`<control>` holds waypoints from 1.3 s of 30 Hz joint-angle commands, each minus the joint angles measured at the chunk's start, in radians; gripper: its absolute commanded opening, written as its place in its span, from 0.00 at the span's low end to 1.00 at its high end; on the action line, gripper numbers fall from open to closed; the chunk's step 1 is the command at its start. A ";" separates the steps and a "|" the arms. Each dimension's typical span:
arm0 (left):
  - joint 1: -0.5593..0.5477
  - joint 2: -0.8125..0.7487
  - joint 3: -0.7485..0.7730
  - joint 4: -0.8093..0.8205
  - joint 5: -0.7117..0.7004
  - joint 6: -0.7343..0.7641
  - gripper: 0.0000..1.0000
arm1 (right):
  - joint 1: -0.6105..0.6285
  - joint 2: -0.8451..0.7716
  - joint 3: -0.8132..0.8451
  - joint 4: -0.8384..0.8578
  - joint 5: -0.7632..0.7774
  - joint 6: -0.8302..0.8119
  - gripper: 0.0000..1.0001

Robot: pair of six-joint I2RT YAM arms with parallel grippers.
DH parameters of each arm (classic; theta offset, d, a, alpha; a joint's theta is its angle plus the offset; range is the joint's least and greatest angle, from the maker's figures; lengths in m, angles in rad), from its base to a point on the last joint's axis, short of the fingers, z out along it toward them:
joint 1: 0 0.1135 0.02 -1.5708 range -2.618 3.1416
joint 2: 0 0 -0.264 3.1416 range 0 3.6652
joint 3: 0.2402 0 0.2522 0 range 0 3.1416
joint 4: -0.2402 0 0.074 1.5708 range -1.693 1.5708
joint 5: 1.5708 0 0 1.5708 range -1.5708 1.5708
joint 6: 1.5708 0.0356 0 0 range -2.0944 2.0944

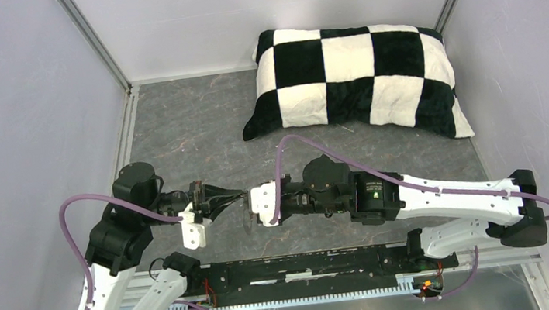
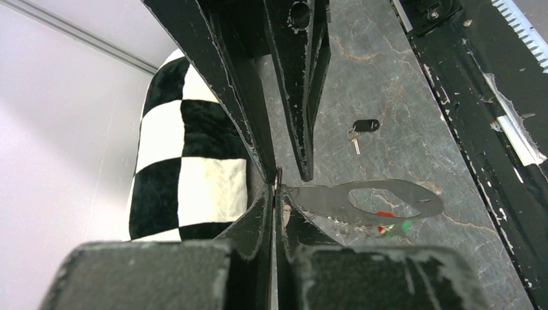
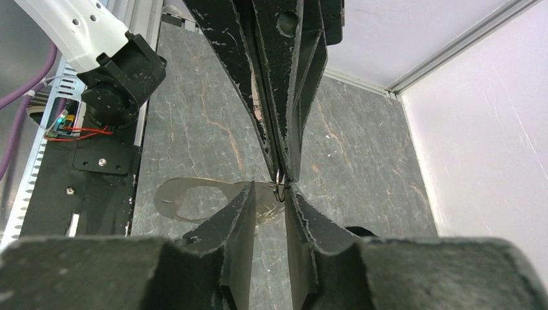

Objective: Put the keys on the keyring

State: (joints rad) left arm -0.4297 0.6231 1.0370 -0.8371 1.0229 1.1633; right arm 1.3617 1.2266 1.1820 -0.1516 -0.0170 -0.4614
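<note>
2 arms meet tip to tip over the mid table (image 1: 190,125). L gripper (image 2: 276,192): jaws fully closed, pinching the narrow end of the keyring (image 2: 323,201), 1 flat grey fob w/ 1 oblong slot. The fob sticks out sideways from the fingertips, toward the near rail. 1 small wire ring (image 2: 278,173) shows right at the pinch point, just past L's tips.

R gripper (image 3: 269,188): jaws apart by a narrow gap, 1 finger each side of that wire ring and the fob end. Can't tell if its pads touch either; no firm hold seen.

3 key tags counted:
- 1 black-tag key (image 2: 363,126) lies alone on the table, apart from the fob.
- 1 red tag (image 2: 386,213) is seen through the fob's slot.
- 1 green tag (image 2: 406,226) sits at the fob's outer edge, beside the red.

Can't tell if red + green hang on the fob or lie beneath it. 1 checked pillow (image 1: 348,76) at far right of the table, well apart from both grippers.
</note>
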 commanded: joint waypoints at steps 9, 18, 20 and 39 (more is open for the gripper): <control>-0.002 -0.009 0.031 0.017 0.039 -0.007 0.02 | 0.006 -0.018 0.022 0.088 0.038 0.017 0.21; -0.001 -0.016 0.023 0.016 0.047 -0.015 0.02 | 0.008 -0.009 0.025 0.090 0.023 0.020 0.06; -0.001 -0.016 0.026 0.016 0.056 -0.030 0.02 | 0.008 -0.007 0.021 0.096 0.038 0.017 0.01; -0.002 -0.060 -0.057 0.339 0.108 -0.671 0.43 | 0.007 -0.230 -0.323 0.559 -0.034 0.131 0.01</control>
State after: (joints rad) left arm -0.4290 0.5701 0.9966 -0.6285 1.1030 0.6662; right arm 1.3663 1.0195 0.8673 0.2722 -0.0147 -0.3588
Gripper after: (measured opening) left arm 0.471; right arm 0.014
